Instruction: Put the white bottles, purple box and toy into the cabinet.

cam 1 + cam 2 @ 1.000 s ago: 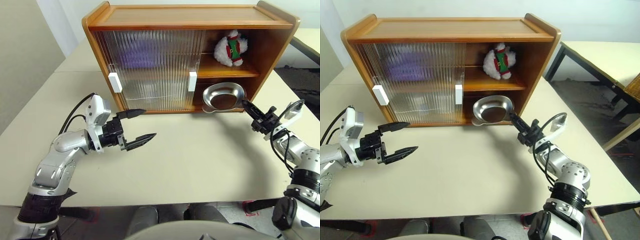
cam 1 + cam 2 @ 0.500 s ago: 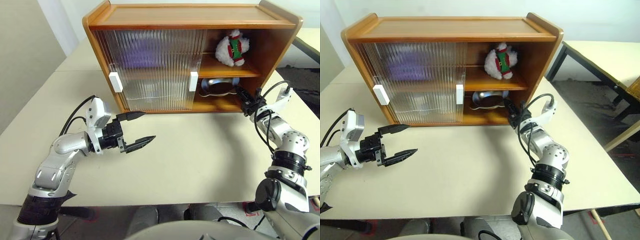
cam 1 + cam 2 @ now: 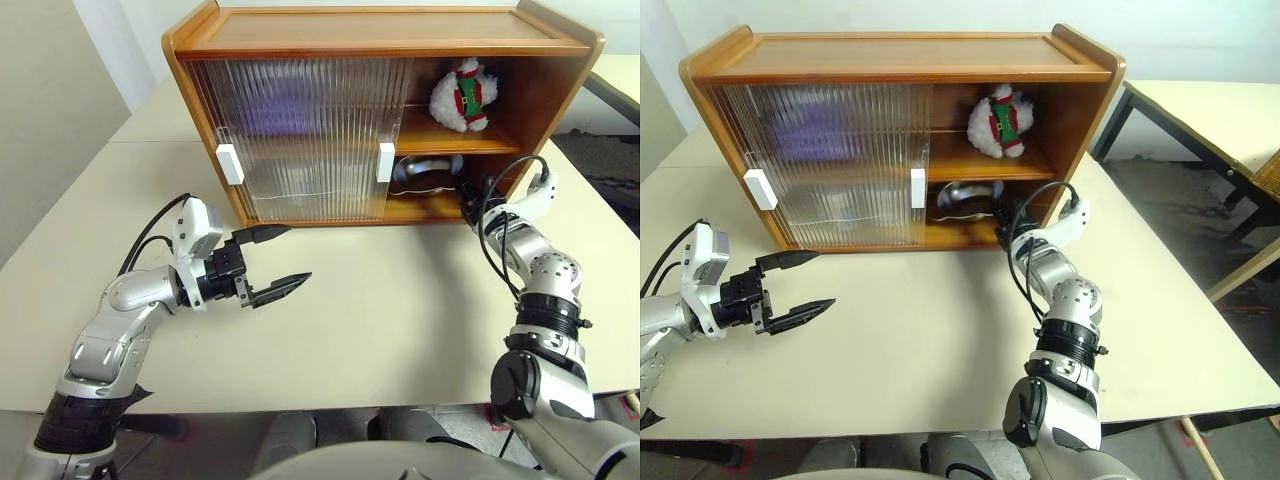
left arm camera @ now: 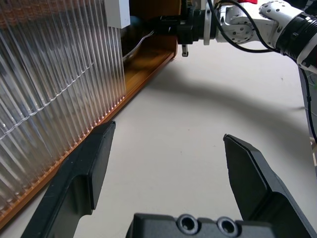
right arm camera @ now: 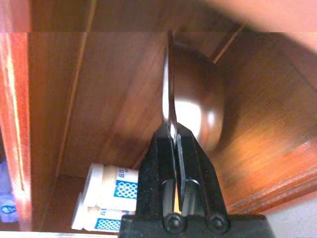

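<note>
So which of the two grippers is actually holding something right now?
The right gripper, reaching into the cabinet's lower open compartment, is shut on the rim of the metal dish. The left gripper hovers open over the table, holding nothing.

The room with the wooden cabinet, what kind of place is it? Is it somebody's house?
Probably not a house, more likely a lab or workroom. The cabinet stands on a plain pale table instead of the floor, more bare tables stand nearby, and the walls are blank white.
</note>
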